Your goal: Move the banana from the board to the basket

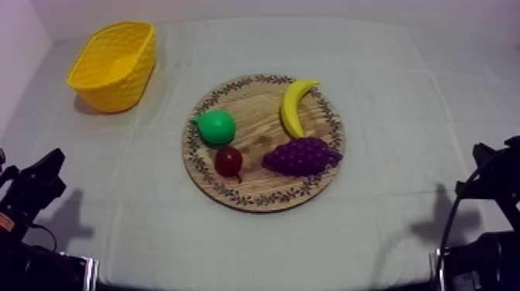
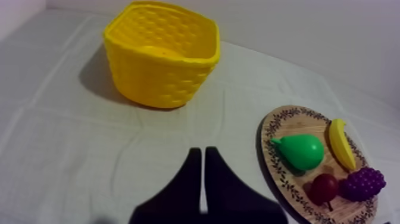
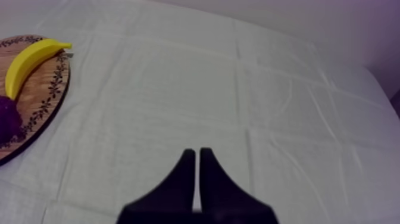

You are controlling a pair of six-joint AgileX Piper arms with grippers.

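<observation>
Banana (image 1: 296,106) first: it lies flat on the round wooden board (image 1: 255,200), on the right-hand part as you look down from the top view. Its curve bows towards the board's centre, and its far tip reaches out over the patterned rim. Its near end sits just beside the bunch of grapes (image 1: 300,155) — whether the two touch, you cannot tell from here.

The other fruit shares the board. The pear (image 1: 216,127) is on the left part, with the small red fruit (image 1: 228,161) just in front of it and the grapes to the right of that one. The board itself sits near the middle of the counter (image 1: 402,100), on the grey-white cloth.

The yellow basket (image 1: 116,89) stands upright at the far left of the counter, well apart from the board and with bare cloth between them.

Your left end effector (image 2: 199,150) hangs well above the cloth on the near left side, between you and the basket, with the board off to its side. Its two black fingers lie pressed together in a narrow wedge and hold nothing.

Your right end effector (image 3: 194,151) is the same — fingers together, nothing gripped. It is over bare cloth on the near right side, well apart from the board's edge and the banana on it.
</observation>
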